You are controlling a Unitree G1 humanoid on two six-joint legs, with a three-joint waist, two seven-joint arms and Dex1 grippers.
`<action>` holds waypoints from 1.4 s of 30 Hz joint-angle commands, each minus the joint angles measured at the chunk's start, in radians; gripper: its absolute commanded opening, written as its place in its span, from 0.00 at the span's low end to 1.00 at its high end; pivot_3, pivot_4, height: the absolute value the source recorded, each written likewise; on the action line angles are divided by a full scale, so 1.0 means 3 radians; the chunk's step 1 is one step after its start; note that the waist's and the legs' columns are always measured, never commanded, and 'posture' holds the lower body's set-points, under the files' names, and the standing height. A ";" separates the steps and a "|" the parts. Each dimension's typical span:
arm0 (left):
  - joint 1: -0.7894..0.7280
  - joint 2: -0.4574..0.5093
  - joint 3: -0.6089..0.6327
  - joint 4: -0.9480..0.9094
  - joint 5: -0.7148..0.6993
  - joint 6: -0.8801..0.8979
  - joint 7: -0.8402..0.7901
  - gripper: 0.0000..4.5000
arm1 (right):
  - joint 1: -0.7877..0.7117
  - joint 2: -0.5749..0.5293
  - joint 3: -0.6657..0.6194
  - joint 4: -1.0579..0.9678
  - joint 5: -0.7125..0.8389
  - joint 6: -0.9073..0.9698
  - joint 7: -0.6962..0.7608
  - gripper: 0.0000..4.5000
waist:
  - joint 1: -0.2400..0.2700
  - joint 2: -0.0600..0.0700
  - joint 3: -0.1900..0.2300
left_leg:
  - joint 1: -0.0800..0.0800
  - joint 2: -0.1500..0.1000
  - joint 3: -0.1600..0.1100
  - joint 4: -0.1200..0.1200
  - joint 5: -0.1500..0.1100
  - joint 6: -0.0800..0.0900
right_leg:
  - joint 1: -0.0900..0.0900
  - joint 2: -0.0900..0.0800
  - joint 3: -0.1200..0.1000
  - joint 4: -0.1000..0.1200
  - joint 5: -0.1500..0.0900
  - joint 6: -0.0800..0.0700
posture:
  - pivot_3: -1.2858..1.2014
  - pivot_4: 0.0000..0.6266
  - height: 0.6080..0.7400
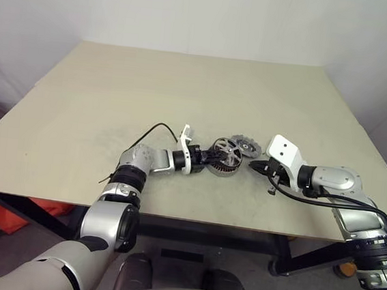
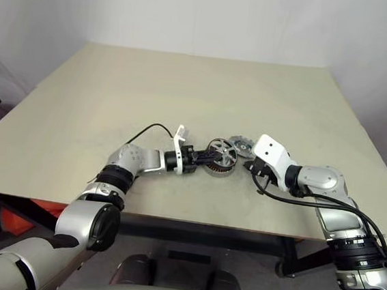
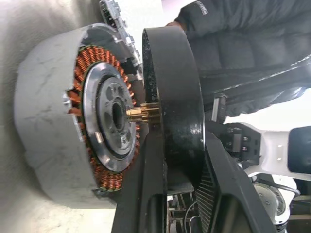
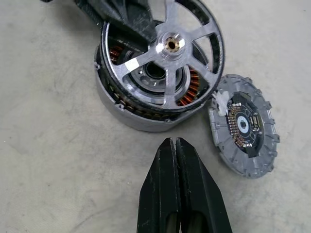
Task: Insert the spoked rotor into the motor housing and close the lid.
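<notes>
Left hand (image 1: 209,159) pinches the spoked rotor (image 4: 163,60) by its rim, shaft just above the motor housing (image 4: 141,116) bore; right hand (image 4: 176,145) shut, empty, near the motor parts.

— Where's the left arm?

— It comes up from the lower left of the head view, forearm angled toward the middle. Its end effector (image 1: 209,159) sits just left of centre, pointing level toward the right side of the frame, fingers (image 3: 155,204) clamped on the rim of the wheel (image 4: 165,53).

— And the right arm?

— It enters from the lower right corner, elbow bent, forearm reaching back toward the centre. Its end effector (image 1: 254,166) lies right of centre, tilted downward, the two black fingers (image 4: 187,194) pressed together with nothing between them.
</notes>
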 commanded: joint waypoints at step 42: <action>0.0747 0.0477 -0.0372 -0.1813 0.0133 -0.0162 -0.0065 0.47 | -0.0450 0.0350 0.0031 0.0007 0.0081 -0.0022 -0.0081 0.00 | -0.0021 0.0002 -0.0001 | 0.0009 0.0003 0.0001 -0.0004 0.0000 -0.0002 | 0.0004 0.0002 0.0000 0.0001 0.0000 0.0000 | 0.52 0.00 1.00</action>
